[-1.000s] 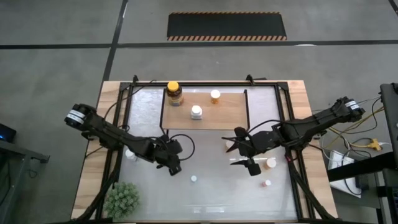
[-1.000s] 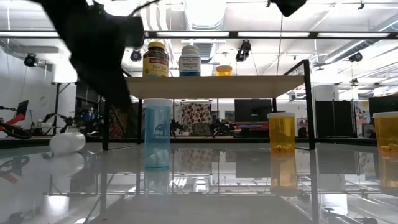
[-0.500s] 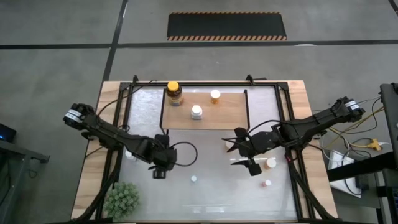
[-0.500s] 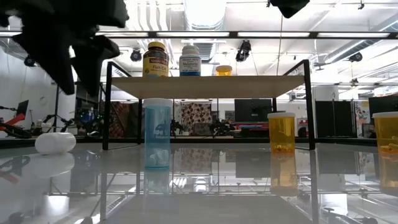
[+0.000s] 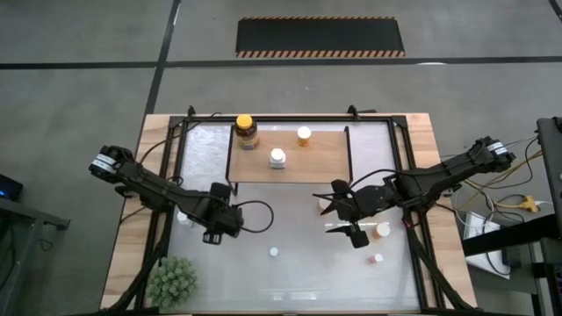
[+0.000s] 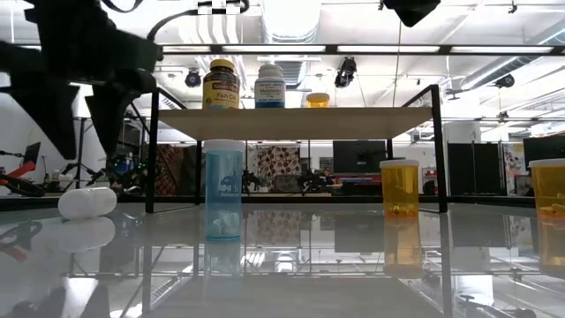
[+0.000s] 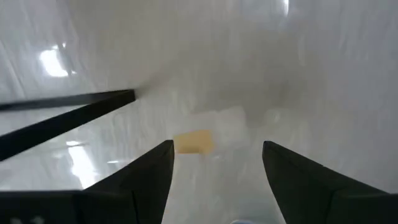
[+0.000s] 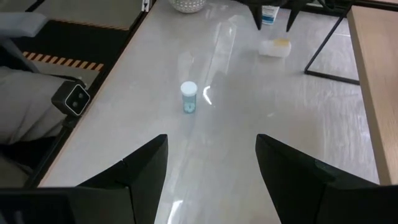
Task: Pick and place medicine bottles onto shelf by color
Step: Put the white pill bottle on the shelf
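My left gripper (image 5: 211, 232) hangs open just above a white bottle (image 6: 86, 202) that lies on its side on the glossy table near the left; in the left wrist view the bottle (image 7: 194, 140) shows blurred between and beyond the fingers. My right gripper (image 5: 339, 219) hovers open right of centre, touching nothing. The shelf (image 5: 327, 163) carries an amber jar (image 5: 247, 131), a white bottle (image 5: 277, 158) and an orange bottle (image 5: 304, 134), all upright. A pale blue bottle (image 6: 223, 188) stands on the table before the shelf. Orange bottles (image 6: 399, 187) (image 6: 549, 187) stand at the right.
A green bushy plant (image 5: 171, 281) sits at the table's near left corner. The shelf's thin black legs (image 6: 436, 150) stand on the table, and a black frame (image 5: 167, 175) runs along the table's sides. A tiny bottle (image 5: 378, 259) stands near the right edge.
My left gripper has moved toward the table's left edge, from near the table's middle to over the lying white bottle, and has turned about as it went. The lying bottle has shifted a little to the left; the other bottles and the right arm have stayed put.
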Motion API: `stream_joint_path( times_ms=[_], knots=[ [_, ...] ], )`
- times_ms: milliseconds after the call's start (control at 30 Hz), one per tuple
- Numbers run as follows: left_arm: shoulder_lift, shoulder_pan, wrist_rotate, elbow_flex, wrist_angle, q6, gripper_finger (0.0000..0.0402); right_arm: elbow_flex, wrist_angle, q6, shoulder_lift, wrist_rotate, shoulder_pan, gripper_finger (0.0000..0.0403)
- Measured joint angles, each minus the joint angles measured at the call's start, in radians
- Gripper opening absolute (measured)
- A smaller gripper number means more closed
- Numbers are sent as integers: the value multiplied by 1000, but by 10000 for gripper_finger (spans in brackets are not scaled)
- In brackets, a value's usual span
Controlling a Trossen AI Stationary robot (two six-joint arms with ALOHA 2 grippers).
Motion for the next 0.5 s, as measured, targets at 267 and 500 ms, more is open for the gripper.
stream_joint_path(
  times_ms=[267,500],
  knots=[
    [0,-15,-59,-56,-8,505,228,0,0,10,0,0,0,233],
    [0,-12,-64,-155,70,633,228,0,-4,11,0,0,2,233]
  ],
)
